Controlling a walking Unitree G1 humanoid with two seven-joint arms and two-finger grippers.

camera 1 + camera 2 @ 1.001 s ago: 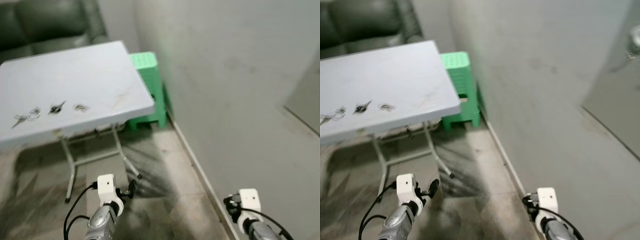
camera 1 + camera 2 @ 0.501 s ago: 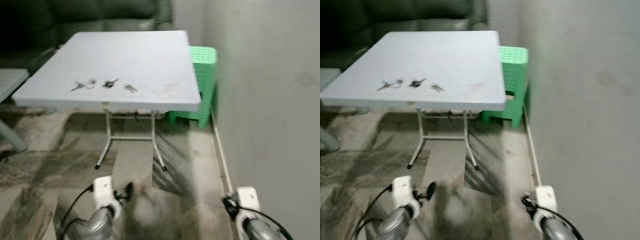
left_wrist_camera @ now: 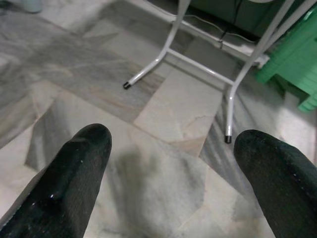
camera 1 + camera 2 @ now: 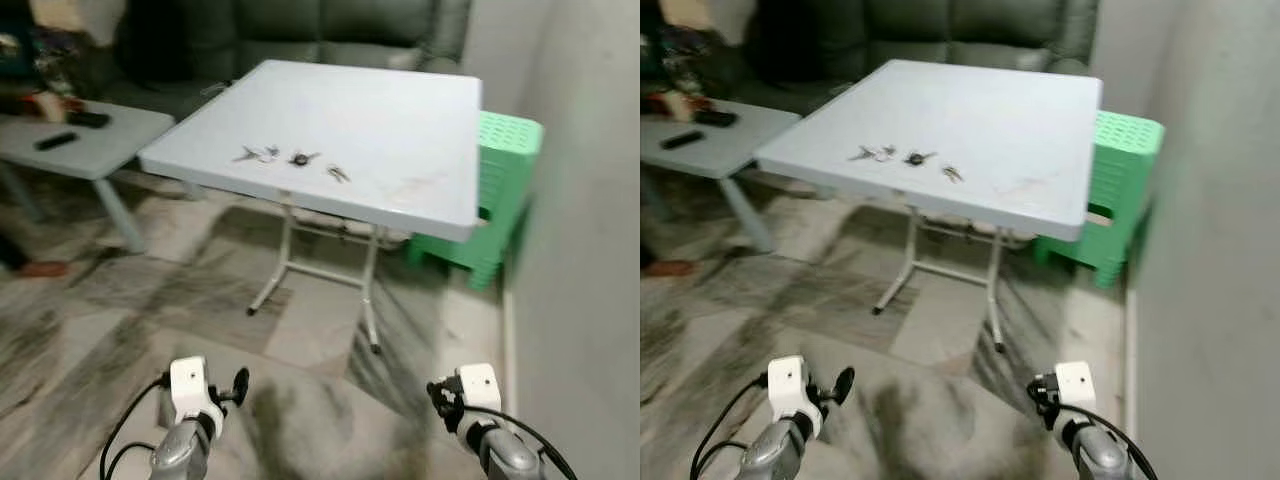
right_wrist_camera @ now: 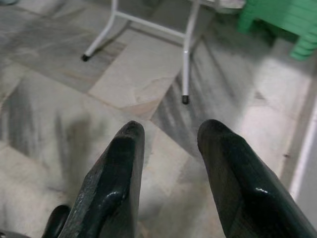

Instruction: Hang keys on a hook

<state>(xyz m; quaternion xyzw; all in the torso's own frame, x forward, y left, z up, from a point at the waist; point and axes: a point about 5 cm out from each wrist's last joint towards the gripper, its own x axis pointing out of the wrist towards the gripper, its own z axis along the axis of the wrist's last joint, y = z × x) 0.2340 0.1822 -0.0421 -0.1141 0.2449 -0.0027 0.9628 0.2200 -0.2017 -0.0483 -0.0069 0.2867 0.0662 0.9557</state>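
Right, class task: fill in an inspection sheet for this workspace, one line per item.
Surface: white folding table, top bare apart from the keys.
Job's things: three small key bunches in a row near the table's front edge; hook: nothing seen.
Clutter: dark remote on the low side table.
Grippers: left gripper open, right gripper open, both well above the floor, holding nothing.
Cables: black cable at the left wrist.
Surroundings: green stool by the wall, dark sofa behind, marble floor.
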